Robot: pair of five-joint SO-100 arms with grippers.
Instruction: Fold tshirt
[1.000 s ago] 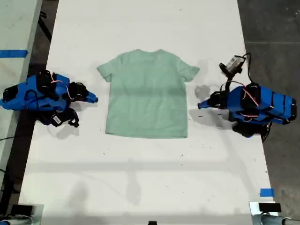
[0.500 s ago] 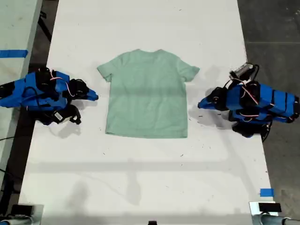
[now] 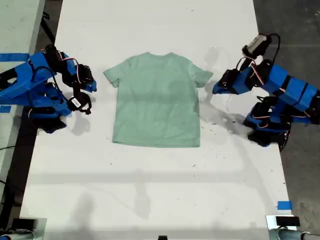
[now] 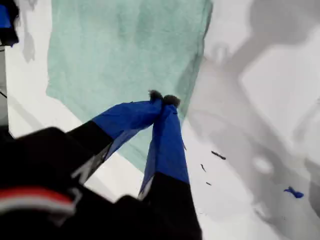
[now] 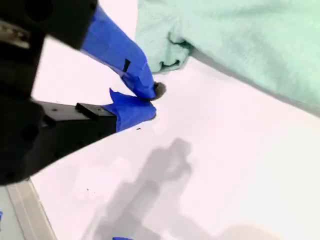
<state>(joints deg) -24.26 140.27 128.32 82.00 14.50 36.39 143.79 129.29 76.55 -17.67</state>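
Both arms have risen off the white worktop [image 3: 150, 190] in the last second and swung towards the sleeves. My first gripper [image 3: 214, 91], at the exterior view's right, and my second gripper [image 3: 92, 85], at its left, both have their jaws pressed together on nothing.

The small, plain, pale mint-green cloth t-shirt [image 3: 157, 100] lies flat and unfolded mid-worktop, untouched. Judgement: approach phase, so the jaws must spread before any pinch.

Nothing blocks either sleeve. A scrap of blue tape [image 3: 284, 205] lies well apart.

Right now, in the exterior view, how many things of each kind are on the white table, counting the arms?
Pale green t-shirt: 1
Blue arms: 2
Blue tape piece: 1
Total: 4
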